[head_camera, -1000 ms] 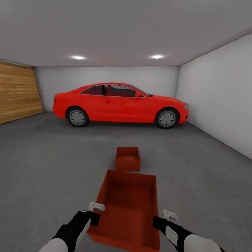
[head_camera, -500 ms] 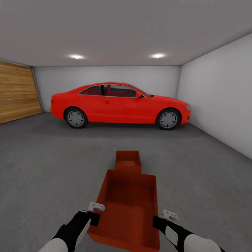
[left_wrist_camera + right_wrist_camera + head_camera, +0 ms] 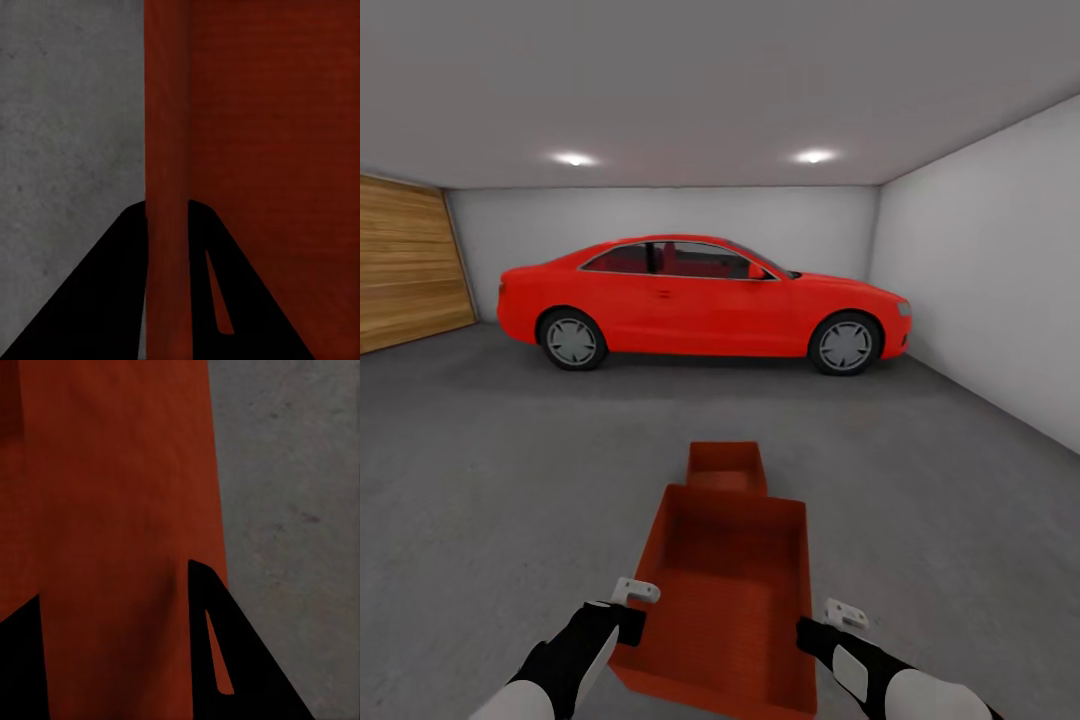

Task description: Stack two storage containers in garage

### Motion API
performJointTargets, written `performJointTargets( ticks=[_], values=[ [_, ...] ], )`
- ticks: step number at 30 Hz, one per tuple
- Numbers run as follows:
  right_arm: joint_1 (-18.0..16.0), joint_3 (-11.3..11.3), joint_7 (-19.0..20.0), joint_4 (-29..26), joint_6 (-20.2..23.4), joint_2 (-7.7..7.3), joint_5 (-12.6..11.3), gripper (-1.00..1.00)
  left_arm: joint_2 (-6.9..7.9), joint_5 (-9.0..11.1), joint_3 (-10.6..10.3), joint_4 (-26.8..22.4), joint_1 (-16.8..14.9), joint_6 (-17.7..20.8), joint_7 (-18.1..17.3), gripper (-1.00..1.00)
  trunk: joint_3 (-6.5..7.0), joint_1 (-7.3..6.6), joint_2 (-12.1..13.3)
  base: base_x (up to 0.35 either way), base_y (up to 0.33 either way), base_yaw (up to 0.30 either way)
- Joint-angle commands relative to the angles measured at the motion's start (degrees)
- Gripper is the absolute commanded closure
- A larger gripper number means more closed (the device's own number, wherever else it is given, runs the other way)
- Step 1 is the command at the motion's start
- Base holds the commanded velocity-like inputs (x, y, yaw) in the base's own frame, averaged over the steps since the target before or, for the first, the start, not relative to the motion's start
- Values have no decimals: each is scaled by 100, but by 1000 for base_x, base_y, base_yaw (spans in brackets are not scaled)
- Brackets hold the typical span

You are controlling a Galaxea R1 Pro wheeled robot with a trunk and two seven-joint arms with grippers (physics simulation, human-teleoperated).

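A: The held storage container looks like thin matt plastic with a fine ribbed texture, like the farther container.

B: The garage floor is rough, matt concrete; the car glossy paint; the door wood planks.

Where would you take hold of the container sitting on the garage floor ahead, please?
Take the floor container by its two long side walls at the rim, one pincer from each side: it is lidless and thin-walled, so each wall fits between the fingers.

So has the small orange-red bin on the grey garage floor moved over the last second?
No. The small orange-red bin only slides down the head view as the red car grows: the camera is closing in on both.
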Motion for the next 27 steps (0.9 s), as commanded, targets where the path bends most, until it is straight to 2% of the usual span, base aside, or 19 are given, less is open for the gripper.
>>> performJointTargets(
  ticks=[1,27],
  values=[
    [-4,180,11,-20,-12,80,52,100,-3,-37,-381,414,2,339,17,100,-6,3,-3,339,0,0],
    [-4,184,19,-20,-2,63,56,100,-4,-37,-381,414,3,339,17,100,-6,3,-3,339,0,0]
  ],
)
